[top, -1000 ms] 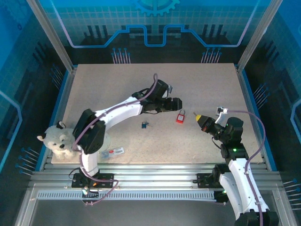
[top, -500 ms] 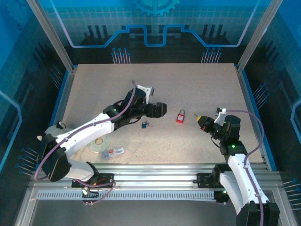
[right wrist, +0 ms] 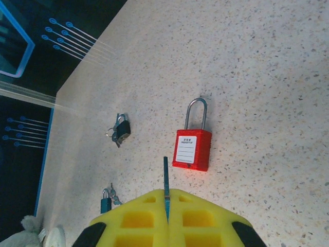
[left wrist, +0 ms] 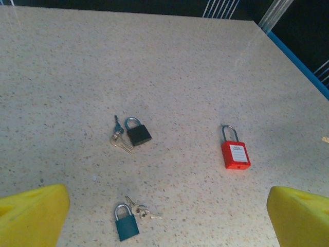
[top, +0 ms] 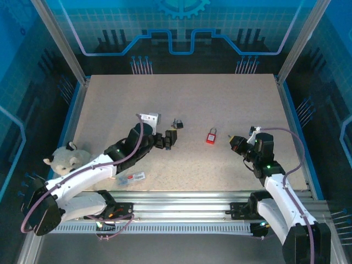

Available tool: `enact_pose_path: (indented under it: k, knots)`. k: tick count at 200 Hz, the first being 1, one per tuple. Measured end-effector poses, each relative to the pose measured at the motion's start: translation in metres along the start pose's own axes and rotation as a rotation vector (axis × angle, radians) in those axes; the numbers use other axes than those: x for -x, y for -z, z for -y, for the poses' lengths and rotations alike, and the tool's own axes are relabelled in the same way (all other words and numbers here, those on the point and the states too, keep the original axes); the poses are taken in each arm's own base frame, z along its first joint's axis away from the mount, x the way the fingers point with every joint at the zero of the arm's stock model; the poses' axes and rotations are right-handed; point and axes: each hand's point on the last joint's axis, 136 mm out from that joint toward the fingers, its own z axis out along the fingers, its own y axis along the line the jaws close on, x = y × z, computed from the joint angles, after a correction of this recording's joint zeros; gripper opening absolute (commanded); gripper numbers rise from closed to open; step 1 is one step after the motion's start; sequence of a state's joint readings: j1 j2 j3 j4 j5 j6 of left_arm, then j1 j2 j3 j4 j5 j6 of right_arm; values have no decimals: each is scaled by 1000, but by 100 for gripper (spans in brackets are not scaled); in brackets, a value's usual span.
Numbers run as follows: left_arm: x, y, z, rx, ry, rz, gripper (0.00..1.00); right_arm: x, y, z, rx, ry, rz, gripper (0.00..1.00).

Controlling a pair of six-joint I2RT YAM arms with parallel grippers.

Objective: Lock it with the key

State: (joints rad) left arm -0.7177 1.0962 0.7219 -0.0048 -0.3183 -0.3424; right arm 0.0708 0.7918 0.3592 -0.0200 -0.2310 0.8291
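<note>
A red padlock (top: 211,136) (right wrist: 192,146) (left wrist: 235,152) lies flat in the middle of the table, shackle pointing away. My right gripper (right wrist: 167,198) (top: 235,143) is shut on a thin teal key (right wrist: 166,177), whose blade points at the padlock's near left corner, a short way off. My left gripper (left wrist: 164,226) (top: 168,140) stands open and empty, its yellow fingertips (left wrist: 31,216) wide apart. It hovers over a teal padlock (left wrist: 125,224) (right wrist: 106,203) with keys (left wrist: 141,212).
A black padlock (top: 177,123) (left wrist: 139,133) (right wrist: 122,129) with a bunch of keys (left wrist: 119,140) lies left of the red one. A white stuffed dog (top: 63,162) and a small clear tag (top: 132,177) sit at the near left. Blue rails (top: 300,132) edge the table.
My left arm has drawn back toward the near left and its gripper has opened fully. The black padlock now lies uncovered where that gripper was. The right gripper has barely moved.
</note>
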Motion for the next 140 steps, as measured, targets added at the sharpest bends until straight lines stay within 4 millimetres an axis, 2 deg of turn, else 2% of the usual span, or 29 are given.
enact_pose_path:
  k: [94,140]
  knots:
    - [-14,-7,-23,83,-31,54,99,3,-14,18,-85,-30,29,0]
    - [-17,-8,-30,100,-24,71,99,-5,-24,33,-145,-67,11,0]
